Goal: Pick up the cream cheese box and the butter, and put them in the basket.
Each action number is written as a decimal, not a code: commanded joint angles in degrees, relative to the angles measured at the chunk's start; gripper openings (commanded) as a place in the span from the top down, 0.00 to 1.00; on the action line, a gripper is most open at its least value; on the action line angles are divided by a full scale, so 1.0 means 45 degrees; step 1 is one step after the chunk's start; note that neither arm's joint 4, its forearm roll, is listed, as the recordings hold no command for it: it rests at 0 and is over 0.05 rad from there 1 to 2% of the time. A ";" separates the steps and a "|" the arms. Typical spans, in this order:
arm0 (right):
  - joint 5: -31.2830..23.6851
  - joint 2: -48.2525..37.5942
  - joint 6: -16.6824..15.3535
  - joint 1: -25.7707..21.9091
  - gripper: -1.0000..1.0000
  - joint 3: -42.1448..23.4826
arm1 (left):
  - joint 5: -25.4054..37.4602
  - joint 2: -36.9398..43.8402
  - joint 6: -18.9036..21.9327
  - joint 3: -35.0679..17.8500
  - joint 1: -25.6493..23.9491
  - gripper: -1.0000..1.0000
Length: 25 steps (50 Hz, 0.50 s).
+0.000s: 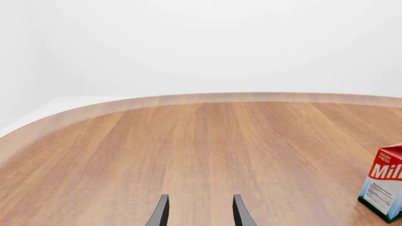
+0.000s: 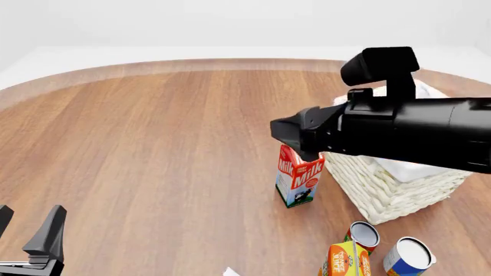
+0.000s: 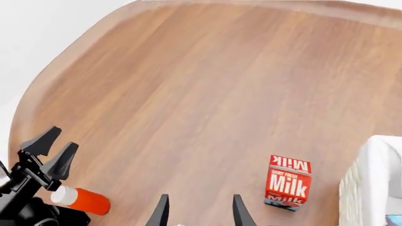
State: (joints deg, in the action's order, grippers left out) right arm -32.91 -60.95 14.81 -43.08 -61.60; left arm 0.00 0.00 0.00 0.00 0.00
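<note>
Views: only right wrist shows white-capped orange tube (image 3: 80, 199) beside left gripper (image 3: 52, 149); only front shows cans (image 2: 363, 234), juice carton (image 2: 345, 260) | Arms: right arm raised over table (image 2: 153, 149), right gripper (image 3: 197, 209) parted, empty; left gripper low, near edge, parted, empty | Basket (image 2: 383, 190) right side, beside upright milk carton (image 2: 299, 175) | Butter, cream cheese: not visible.

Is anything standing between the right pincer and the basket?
The milk carton does. The red-and-white milk carton stands upright on the table beside the cream-white woven wicker basket, but it is lower than the open, empty right pincer.
</note>
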 commanded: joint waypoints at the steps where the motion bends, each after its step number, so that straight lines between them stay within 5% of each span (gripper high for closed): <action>1: 0.0139 -0.0365 -0.0114 -0.0890 0.00 0.0221 | 0.0000 0.0000 0.0000 0.0000 0.0000 0.00; 25: 0.0318 -0.0857 -0.0049 -0.1348 0.00 0.1233 | 0.0000 0.0000 0.0000 0.0000 0.0000 0.00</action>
State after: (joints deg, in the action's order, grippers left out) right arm -31.66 -63.52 14.75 -47.91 -57.29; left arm 0.00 0.00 0.00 0.00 0.00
